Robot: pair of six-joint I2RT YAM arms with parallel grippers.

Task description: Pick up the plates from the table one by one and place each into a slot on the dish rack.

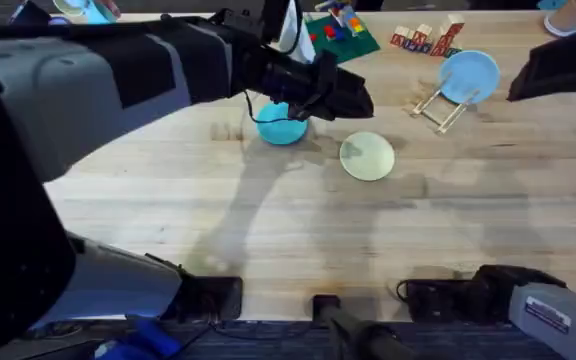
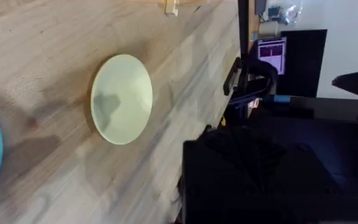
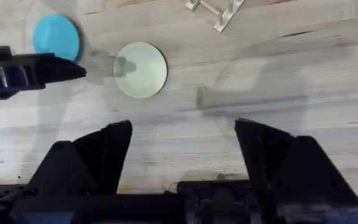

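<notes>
The right pincer (image 3: 182, 149) gapes wide, empty, while the dish rack (image 1: 440, 108) holds one light blue plate (image 1: 469, 76).

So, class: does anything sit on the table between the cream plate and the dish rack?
Nothing visible does. Bare table lies between the cream plate and the dish rack, which already holds a light blue plate.

The left arm reaches across the desk (image 1: 268, 230), its tool (image 1: 353, 100) hanging over the far middle, with the bright blue plate (image 1: 282, 124) just beside and partly under it. The cream-yellow plate (image 1: 367, 156) lies flat close in front of the tool's tip. Farther beyond the tip, the light blue plate (image 1: 469, 76) lies tipped back, nearly flat, in the dish rack (image 1: 438, 108).
</notes>
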